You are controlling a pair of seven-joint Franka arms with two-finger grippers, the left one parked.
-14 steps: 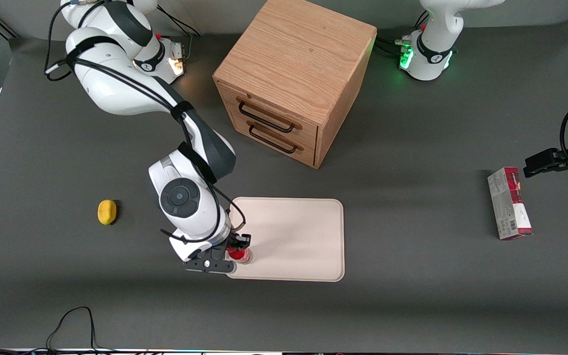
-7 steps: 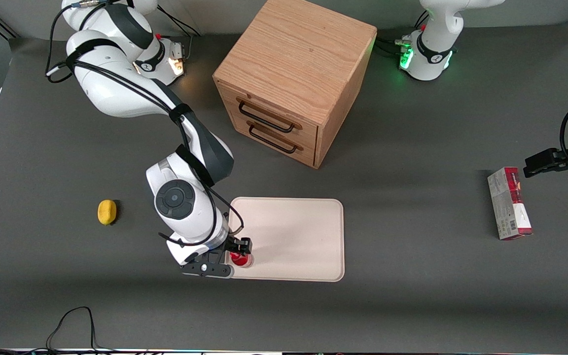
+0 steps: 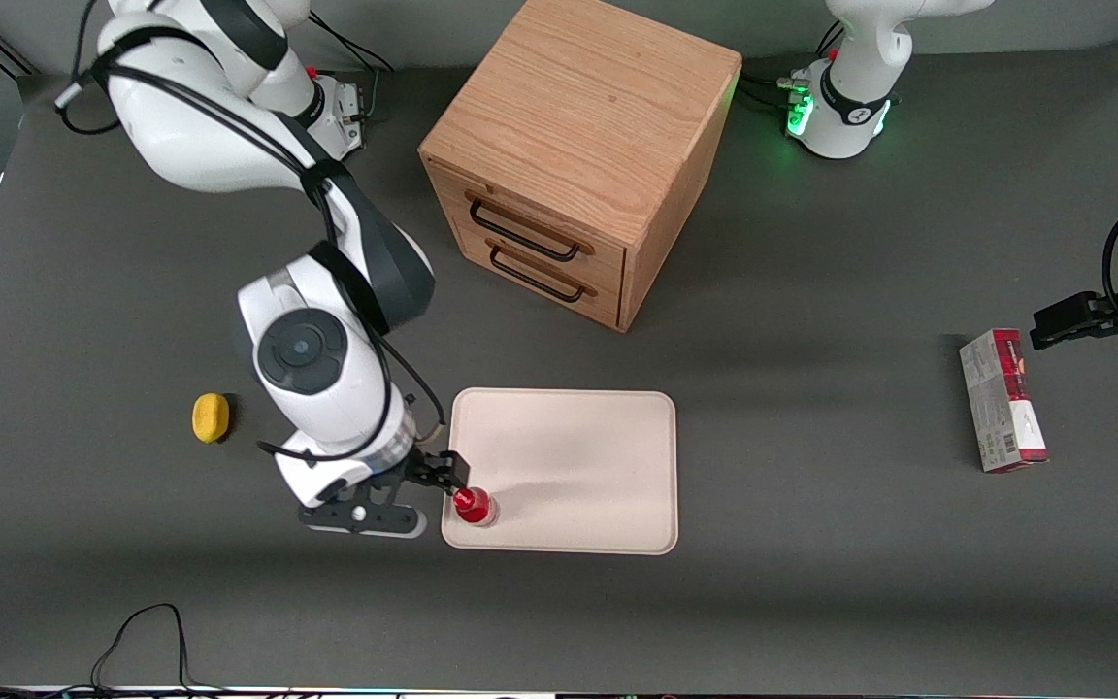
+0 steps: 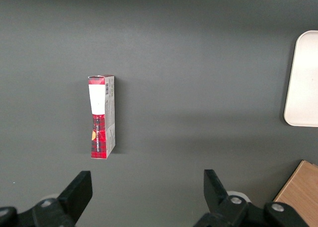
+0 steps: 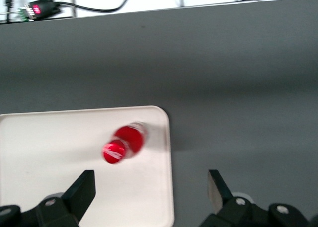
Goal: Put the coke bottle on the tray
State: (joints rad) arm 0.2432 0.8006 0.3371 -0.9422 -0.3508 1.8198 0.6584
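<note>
the coke bottle is standing upright on the tray, in the tray's corner that is nearest the front camera at the working arm's end; in my wrist view the coke bottle is showing its red cap from above, with the tray rim just beside it. my gripper is hovering above the desk just beside that same tray corner, apart from the bottle and higher than its cap. my jaws are standing wide open and are holding nothing, with both black fingers spread well apart and the bottle sitting clear of them. taking the tray as the landmark: the lemon is lying on the desk toward the working arm's end, well apart from the tray; the wooden drawer cabinet is standing farther from the front camera than the tray, its two drawers with black handles facing toward the tray; the red-and-grey carton is lying flat well apart from the tray toward the parked arm's end, and the parked arm's wrist view is also showing the carton on the bare grey desk with an edge of the tray.
</note>
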